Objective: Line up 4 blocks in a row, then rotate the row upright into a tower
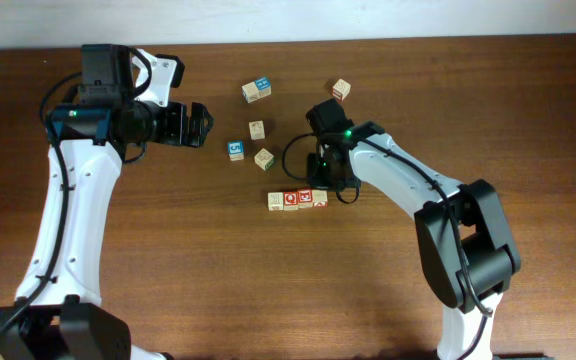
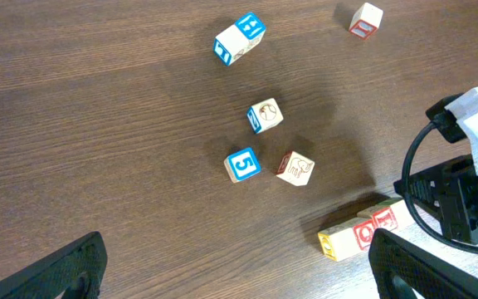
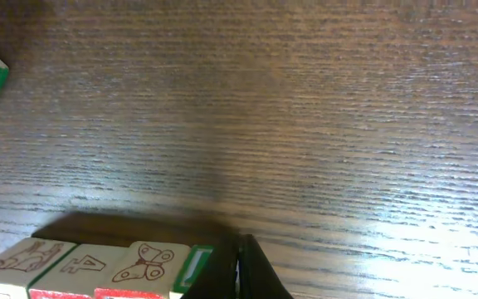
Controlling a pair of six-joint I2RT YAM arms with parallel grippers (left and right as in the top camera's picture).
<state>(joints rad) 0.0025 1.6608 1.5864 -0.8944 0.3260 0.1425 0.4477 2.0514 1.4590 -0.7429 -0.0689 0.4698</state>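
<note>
Your right hand (image 3: 239,270), pinched shut and holding nothing, sits low at the end of the four-block row (image 3: 98,267) on the counter (image 3: 322,124), so nudge one block round gently without scattering its neighbours, while the left hand (image 1: 196,125) hangs wide open and empty, well apart.

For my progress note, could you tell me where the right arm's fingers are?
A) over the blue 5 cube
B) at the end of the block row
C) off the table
B: the shut right fingers sit beside the end block of the row.
</note>
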